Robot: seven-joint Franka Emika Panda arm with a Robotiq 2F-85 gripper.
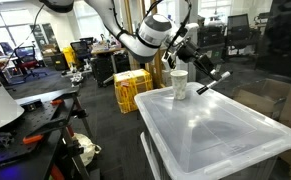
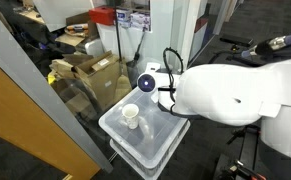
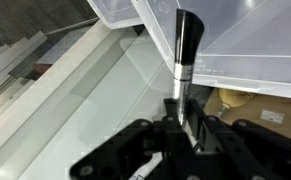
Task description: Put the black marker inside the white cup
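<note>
- My tool (image 3: 182, 120) is clenched on the black marker (image 3: 183, 50); in the wrist view the two fingers press on its lower barrel from either side.
- The marker sticks out past my fingertips, away from the tool, tilted a little. A dark rounded end is farthest from me, and a pale silvery band sits below it, nearer the fingers.
- The marker is in the air and not in the cup. In an exterior view it shows as a thin, mostly pale stick with a dark end (image 1: 213, 81), slanting under my tool, above the tabletop.
- The white cup (image 1: 179, 84) stands upright beside and a little below my tool, mouth up. The marker's lower end is clear of its wall.
- In an exterior view seen from higher up, the cup (image 2: 131, 116) stands near one corner of the tabletop, and my white arm hides the tool.
- The tabletop (image 1: 225, 140) is the lid of a clear plastic bin. It lies below my tool and fills only the upper right of the wrist view beyond the marker.
- Yellow crates (image 1: 132, 90) sit on the floor beyond the cup, well apart from my tool.
- Cardboard boxes (image 2: 90, 70) are stacked on the floor beyond the bin, far from my tool.
</note>
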